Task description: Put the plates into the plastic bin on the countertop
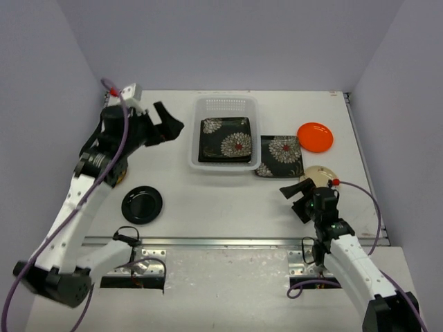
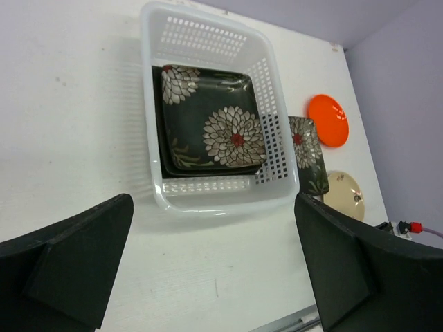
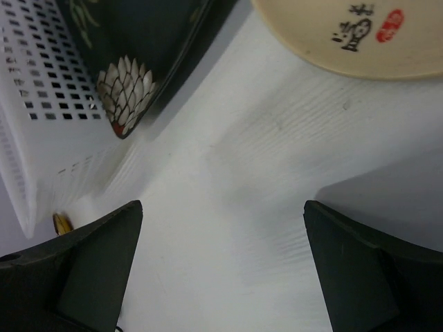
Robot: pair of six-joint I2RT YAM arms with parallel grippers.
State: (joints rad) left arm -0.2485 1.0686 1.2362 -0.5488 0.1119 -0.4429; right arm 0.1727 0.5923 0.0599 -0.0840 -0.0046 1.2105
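Nearest, the right gripper [image 1: 299, 193] hangs low over the white surface [image 1: 221, 200] with its jaws spread wide and empty, just short of the beige round plate [image 1: 320, 176]; a flat plate on a bare top gives the fingers little to get under, so a shallow approach would likely push it along rather than lift it. To the left lies the black round plate [image 1: 142, 205], well apart from everything. Further back, the loose flowered square plate [image 1: 280, 156] rests with one edge up against the plastic bin [image 1: 225, 162], where a careless sweep could knock the wall and shift the bin. Two flowered square plates [image 2: 211, 117] already lie stacked inside. The left gripper [image 1: 163, 123], jaws wide and holding nothing, hovers beside the bin. Farthest right sits the orange round plate [image 1: 315, 136], unobstructed.
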